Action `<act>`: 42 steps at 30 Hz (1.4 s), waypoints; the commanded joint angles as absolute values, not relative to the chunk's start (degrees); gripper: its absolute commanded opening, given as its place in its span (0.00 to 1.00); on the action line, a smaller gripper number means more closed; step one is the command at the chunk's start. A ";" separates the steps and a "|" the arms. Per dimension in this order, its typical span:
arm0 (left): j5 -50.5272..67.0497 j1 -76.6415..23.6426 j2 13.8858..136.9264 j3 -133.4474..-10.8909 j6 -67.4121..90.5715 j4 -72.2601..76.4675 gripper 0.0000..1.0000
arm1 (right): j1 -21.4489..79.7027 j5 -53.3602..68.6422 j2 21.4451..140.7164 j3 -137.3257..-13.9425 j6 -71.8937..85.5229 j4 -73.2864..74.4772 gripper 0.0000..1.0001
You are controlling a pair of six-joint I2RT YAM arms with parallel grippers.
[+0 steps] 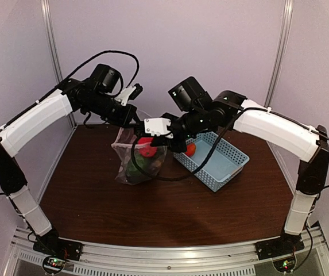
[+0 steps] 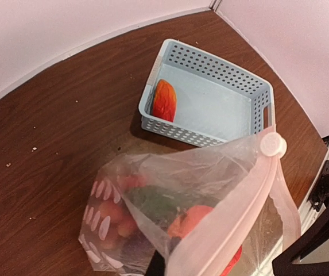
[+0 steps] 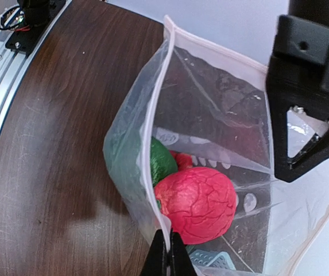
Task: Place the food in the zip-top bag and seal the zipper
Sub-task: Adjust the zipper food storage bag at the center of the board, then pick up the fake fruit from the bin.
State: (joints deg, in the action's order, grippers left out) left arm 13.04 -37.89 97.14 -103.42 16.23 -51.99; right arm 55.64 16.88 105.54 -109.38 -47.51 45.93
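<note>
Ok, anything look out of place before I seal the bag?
Yes: one red-orange toy fruit lies in the light blue basket, against its side wall, outside the zip-top bag. Every other food piece in view is inside the bag, whose mouth is open.

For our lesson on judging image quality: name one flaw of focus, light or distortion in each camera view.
Top external view: wide-lens distortion makes the frame posts lean. Left wrist view: the table edge bends, and the zip-top bag rim nearest the lens blurs. Right wrist view: the bag shadows the table; its film hazes the food.
</note>
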 commanded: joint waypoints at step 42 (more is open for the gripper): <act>13.73 -38.41 97.38 -100.14 14.77 -47.68 0.00 | 24.69 25.89 98.87 -95.67 -12.33 24.21 0.61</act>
State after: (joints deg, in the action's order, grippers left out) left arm 13.58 -38.26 99.29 -101.51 14.87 -50.50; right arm 25.96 30.39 95.96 -97.89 -21.28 31.77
